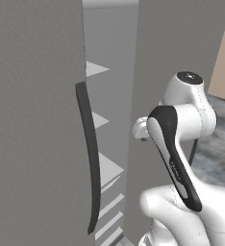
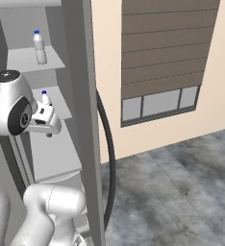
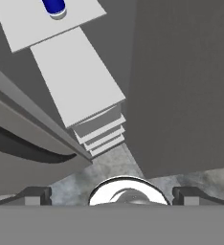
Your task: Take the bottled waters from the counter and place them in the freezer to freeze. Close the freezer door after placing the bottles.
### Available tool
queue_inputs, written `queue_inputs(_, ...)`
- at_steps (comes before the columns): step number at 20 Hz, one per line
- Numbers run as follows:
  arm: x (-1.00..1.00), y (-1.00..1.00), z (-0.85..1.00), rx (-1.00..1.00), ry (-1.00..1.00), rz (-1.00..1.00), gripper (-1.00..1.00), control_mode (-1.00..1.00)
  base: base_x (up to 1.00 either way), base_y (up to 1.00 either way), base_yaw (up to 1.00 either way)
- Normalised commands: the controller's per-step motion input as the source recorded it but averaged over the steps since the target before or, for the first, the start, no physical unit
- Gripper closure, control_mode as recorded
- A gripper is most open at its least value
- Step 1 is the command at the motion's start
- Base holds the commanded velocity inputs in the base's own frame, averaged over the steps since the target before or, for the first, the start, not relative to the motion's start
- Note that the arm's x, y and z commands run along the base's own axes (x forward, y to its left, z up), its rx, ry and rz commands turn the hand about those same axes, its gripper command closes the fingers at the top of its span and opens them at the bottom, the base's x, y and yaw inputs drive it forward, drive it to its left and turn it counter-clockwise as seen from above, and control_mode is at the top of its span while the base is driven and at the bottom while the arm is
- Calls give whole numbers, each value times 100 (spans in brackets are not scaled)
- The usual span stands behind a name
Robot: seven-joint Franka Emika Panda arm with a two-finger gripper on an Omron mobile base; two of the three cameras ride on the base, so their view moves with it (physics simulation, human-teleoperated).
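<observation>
Two bottled waters stand inside the open freezer point(image 2: 35, 60). One bottle point(image 2: 39, 47) with a blue cap is upright on an upper white shelf. The other bottle point(image 2: 45, 97) is on the shelf below, its lower part hidden behind my hand; its blue label point(image 3: 54, 5) also shows from above. My gripper point(image 2: 48, 129) hangs just in front of and below that second bottle, open, with nothing between the fingertips point(image 3: 37, 195). The freezer door point(image 1: 32, 144) stands open at the left, its long dark handle point(image 1: 89, 158) facing me. The counter is out of view.
The other grey door point(image 1: 177, 57) is at the right of the gap, seen edge-on with its dark curved handle point(image 2: 108, 153). Lower white shelves point(image 3: 75, 76) step down under my hand. Beyond lie grey mottled floor point(image 2: 181, 182) and a beige wall with a window point(image 2: 157, 103).
</observation>
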Motion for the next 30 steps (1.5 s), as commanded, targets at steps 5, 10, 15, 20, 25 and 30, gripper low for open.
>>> queue_inputs(5,0,0,0,0,0,0,-100,-100,0,0,0)
queue_inputs(10,-3,0,0,0,0,0,-100,-100,0,0,0)
queue_inputs(15,-4,0,0,0,0,0,-100,100,-35,0,0)
queue_inputs(20,0,0,0,0,0,0,-100,100,-56,-5,0)
queue_inputs(25,0,0,0,0,0,0,-100,100,-12,-32,5)
queue_inputs(30,0,0,0,0,0,0,-100,100,-8,-87,39)
